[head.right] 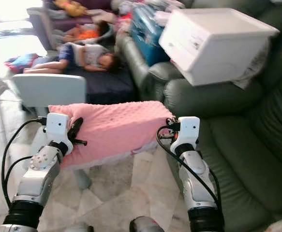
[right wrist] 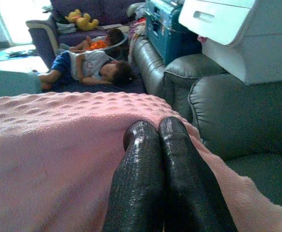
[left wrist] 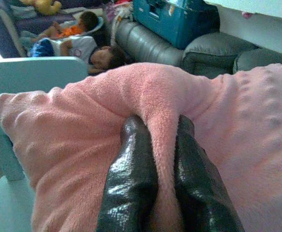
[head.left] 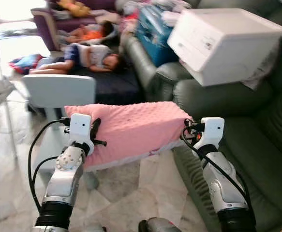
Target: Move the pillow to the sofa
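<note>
A pink dotted pillow (head.left: 131, 128) hangs level above the floor, stretched between my two grippers. My left gripper (head.left: 96, 130) is shut on a pinched fold at the pillow's left end; in the left wrist view the fabric bulges between the black fingers (left wrist: 131, 164). At the pillow's right corner, my right gripper (head.left: 189, 126) is shut on it, and in the right wrist view its fingers (right wrist: 141, 164) press together on the pink cloth. The dark green sofa (head.left: 257, 145) stands directly right of the pillow, its seat cushion beside my right arm.
A white plastic box (head.left: 223, 43) rests on the sofa's arm and back. A blue case (head.left: 153, 34) lies further along the sofa. A pale blue chair (head.left: 58, 92) stands behind the pillow's left end. Two people (head.left: 90, 55) lie on a dark mattress beyond. The floor (head.left: 131, 193) is marble tile.
</note>
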